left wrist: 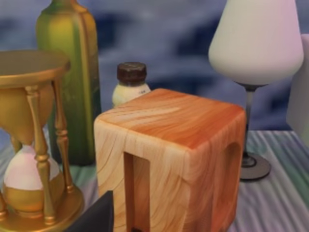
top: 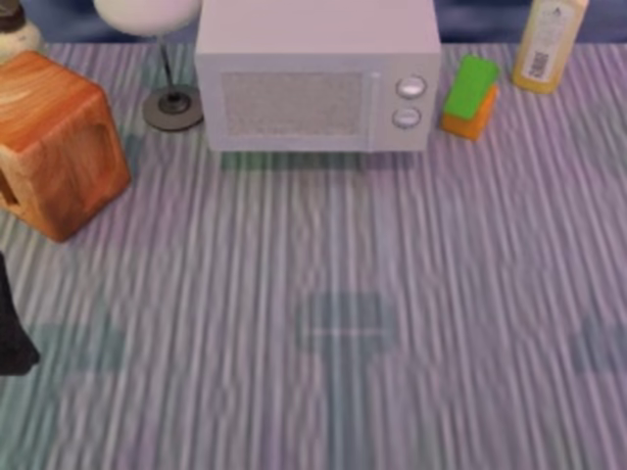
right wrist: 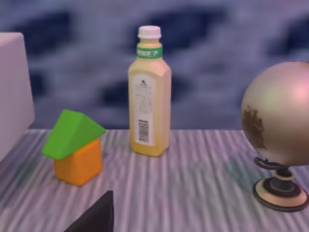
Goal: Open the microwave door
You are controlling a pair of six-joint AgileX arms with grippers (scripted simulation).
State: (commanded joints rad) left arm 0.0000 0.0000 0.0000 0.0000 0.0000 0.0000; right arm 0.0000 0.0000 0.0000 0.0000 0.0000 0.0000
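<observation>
The microwave (top: 315, 73) stands at the back middle of the table, pale grey-white, with two round silver knobs (top: 409, 101) on its right strip. The microwave door (top: 292, 104), with its speckled mesh window, lies flush against the front, shut. My left gripper (top: 12, 328) shows only as a dark shape at the table's left edge, far in front of the microwave. My right gripper (right wrist: 96, 217) is out of the top view; only a dark tip of it shows in the right wrist view. A side of the microwave (right wrist: 12, 92) shows there, far off.
An orange-brown wooden block (top: 54, 142) sits at the back left, with a white lamp's base (top: 172, 106) between it and the microwave. A green-and-orange toy block (top: 470, 95) and a yellow bottle (top: 551, 41) stand to the microwave's right. A globe (right wrist: 280, 130) and an hourglass (left wrist: 34, 145) show in the wrist views.
</observation>
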